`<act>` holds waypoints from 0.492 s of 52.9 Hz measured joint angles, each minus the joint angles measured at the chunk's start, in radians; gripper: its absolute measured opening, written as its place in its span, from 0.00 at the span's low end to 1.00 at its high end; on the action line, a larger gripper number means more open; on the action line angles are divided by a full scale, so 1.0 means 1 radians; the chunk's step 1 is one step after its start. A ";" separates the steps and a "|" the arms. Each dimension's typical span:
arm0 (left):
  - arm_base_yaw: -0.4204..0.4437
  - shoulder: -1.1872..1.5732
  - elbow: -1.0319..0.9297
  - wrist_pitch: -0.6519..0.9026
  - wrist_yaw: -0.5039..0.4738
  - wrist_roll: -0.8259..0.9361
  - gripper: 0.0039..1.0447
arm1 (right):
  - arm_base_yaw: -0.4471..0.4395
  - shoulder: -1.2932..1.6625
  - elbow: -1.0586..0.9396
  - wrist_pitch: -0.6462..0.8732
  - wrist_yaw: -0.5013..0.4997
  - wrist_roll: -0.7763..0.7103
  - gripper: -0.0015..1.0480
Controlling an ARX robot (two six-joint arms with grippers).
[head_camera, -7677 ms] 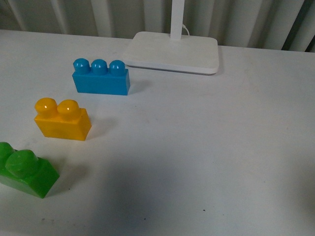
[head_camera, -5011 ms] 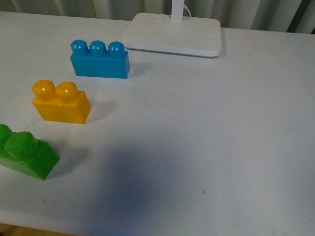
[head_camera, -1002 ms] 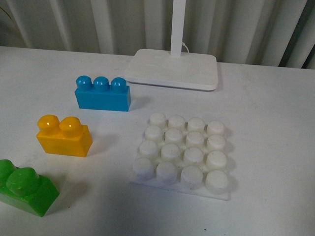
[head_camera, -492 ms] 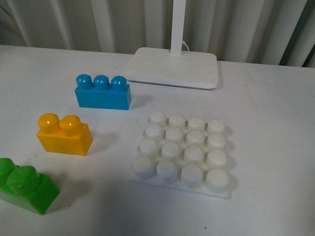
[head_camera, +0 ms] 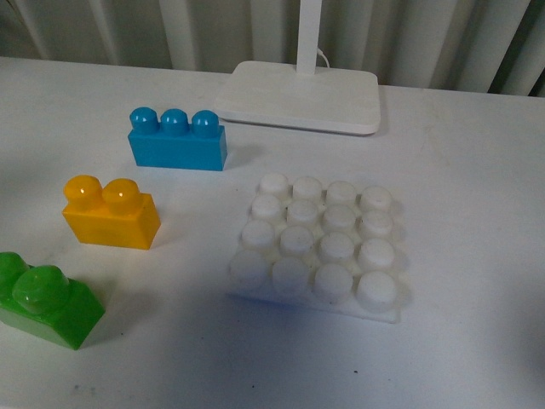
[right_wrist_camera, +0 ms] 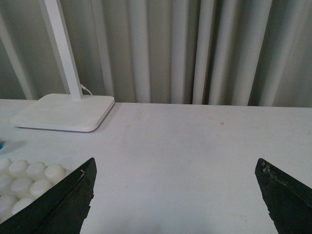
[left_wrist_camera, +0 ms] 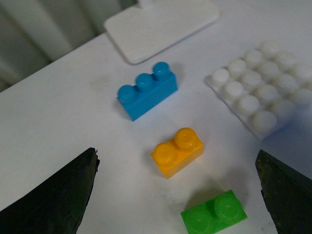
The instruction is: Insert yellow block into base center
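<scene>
My left fingers (left_wrist_camera: 53, 195) and right fingers (right_wrist_camera: 53, 204) hang spread and empty, the yellow block (head_camera: 111, 217) standing left of the base (head_camera: 317, 253).

We see a white desk (head_camera: 477, 170), faintly smudged, running back to a pale pleated curtain (right_wrist_camera: 195, 48). Near its far edge sits a flat white lamp foot (head_camera: 298, 96), whose pole (right_wrist_camera: 61, 44) rises past our view. The light is soft.
</scene>
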State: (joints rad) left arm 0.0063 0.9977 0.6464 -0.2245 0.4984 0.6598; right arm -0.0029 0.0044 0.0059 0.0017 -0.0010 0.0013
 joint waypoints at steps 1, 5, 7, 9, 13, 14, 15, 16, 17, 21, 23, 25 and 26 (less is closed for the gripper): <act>-0.003 0.029 0.029 -0.032 -0.001 0.046 0.94 | 0.000 0.000 0.000 0.000 0.000 0.000 0.91; -0.017 0.117 0.118 -0.127 -0.021 0.171 0.94 | 0.000 0.000 0.000 0.000 0.000 0.000 0.91; -0.028 0.174 0.172 -0.190 -0.044 0.259 0.94 | 0.000 0.000 0.000 0.000 0.000 0.000 0.91; -0.041 0.227 0.222 -0.247 -0.067 0.340 0.94 | 0.000 0.000 0.000 0.000 0.000 0.000 0.91; -0.077 0.360 0.339 -0.373 -0.138 0.519 0.94 | 0.000 0.000 0.000 0.000 0.000 0.000 0.91; -0.084 0.381 0.359 -0.391 -0.155 0.548 0.94 | 0.000 0.000 0.000 0.000 0.000 0.000 0.91; -0.093 0.414 0.389 -0.415 -0.182 0.592 0.94 | 0.000 0.000 0.000 0.000 0.000 0.000 0.91; -0.099 0.435 0.408 -0.426 -0.200 0.615 0.94 | 0.000 0.000 0.000 0.000 0.000 0.000 0.91; -0.105 0.455 0.426 -0.436 -0.217 0.631 0.94 | 0.000 0.000 0.000 0.000 0.000 0.000 0.91; -0.135 0.548 0.518 -0.500 -0.269 0.705 0.94 | 0.000 0.000 0.000 0.000 0.000 0.000 0.91; -0.148 0.590 0.560 -0.530 -0.291 0.731 0.94 | 0.000 0.000 0.000 0.000 0.000 0.000 0.91; -0.161 0.629 0.596 -0.546 -0.319 0.752 0.94 | 0.000 0.000 0.000 0.000 0.000 0.000 0.91; -0.165 0.644 0.610 -0.550 -0.325 0.757 0.94 | 0.000 0.000 0.000 0.000 0.000 0.000 0.91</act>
State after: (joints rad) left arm -0.1589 1.6413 1.2564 -0.7750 0.1730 1.4166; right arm -0.0029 0.0044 0.0059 0.0017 -0.0010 0.0013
